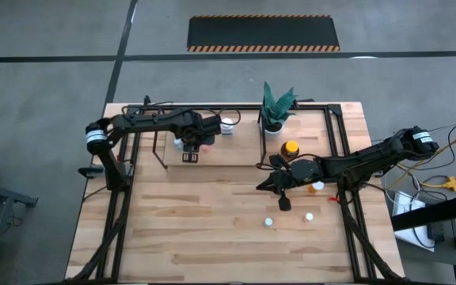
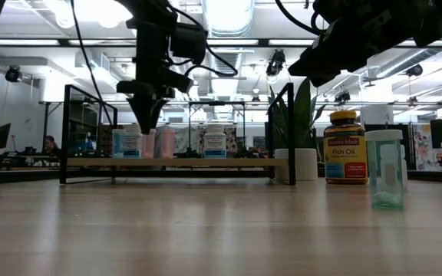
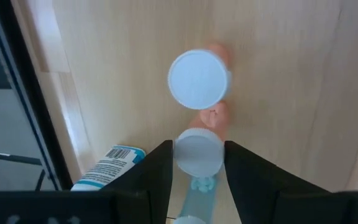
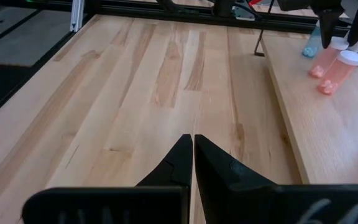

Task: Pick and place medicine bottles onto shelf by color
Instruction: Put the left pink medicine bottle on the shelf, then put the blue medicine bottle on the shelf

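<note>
Pink bottle (image 3: 197, 155) on shelf (image 3: 278, 74) between half-open left gripper (image 3: 197, 163) fingers, right gripper (image 4: 193, 149) closed.

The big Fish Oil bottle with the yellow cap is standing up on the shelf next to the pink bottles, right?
No. The Fish Oil bottle stands on the table, off the shelf, beside the plant pot. The low view shows it. It is upright and yellow-capped, as you said.

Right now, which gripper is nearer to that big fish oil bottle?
Right. The right gripper hovers just beside the fish oil bottle; the left gripper is far across, over the shelf.
</note>
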Available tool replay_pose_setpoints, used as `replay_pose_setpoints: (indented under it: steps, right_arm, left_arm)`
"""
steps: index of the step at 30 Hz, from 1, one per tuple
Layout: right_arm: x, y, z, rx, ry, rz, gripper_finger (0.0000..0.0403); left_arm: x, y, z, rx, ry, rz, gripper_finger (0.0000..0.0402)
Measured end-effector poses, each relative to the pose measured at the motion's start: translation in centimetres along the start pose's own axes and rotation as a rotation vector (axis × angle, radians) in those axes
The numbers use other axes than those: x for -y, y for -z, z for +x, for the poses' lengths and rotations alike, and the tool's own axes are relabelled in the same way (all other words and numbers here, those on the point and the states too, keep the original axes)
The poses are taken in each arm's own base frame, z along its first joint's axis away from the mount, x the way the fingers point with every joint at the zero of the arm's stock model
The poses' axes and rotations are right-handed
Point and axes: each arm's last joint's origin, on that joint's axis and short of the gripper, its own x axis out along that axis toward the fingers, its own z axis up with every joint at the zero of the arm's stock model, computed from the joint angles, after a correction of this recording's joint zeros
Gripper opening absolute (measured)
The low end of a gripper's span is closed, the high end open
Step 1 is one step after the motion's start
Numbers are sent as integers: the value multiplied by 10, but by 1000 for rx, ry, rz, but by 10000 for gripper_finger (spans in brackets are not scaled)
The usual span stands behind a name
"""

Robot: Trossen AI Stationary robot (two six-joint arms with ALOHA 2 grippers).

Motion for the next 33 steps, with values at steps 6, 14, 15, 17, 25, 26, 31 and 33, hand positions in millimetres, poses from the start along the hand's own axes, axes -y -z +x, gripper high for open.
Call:
replay_pose_setpoints:
  steps: [6,14,15,17,25,26,31,33]
  right_arm:
    - [0,0,0,0,0,0,9]
    - [0,1,0,-12,0,0,9]
    - [0,2,0,-17,0,0,9]
    - [0,2,0,-21,-1,0,9]
    - [-1,2,0,-22,-32,36,9]
    - [-2,2,0,-21,-51,43,9]
    - [-8,3,-1,-41,-103,56,9]
    - [-14,3,-1,-74,-122,48,9]
  left_arm:
    - [-4,1,-10,-20,-45,-3,126]
    - [-6,0,-23,5,-49,-54,126]
    - [-5,0,-24,9,-47,-56,126]
    - [-3,0,-26,17,-45,-59,126]
    - [25,0,-48,99,-43,-141,126]
    - [31,-1,-53,126,-43,-148,126]
    - [69,-6,-77,345,-32,-124,126]
    - [86,-8,-85,447,-22,-92,126]
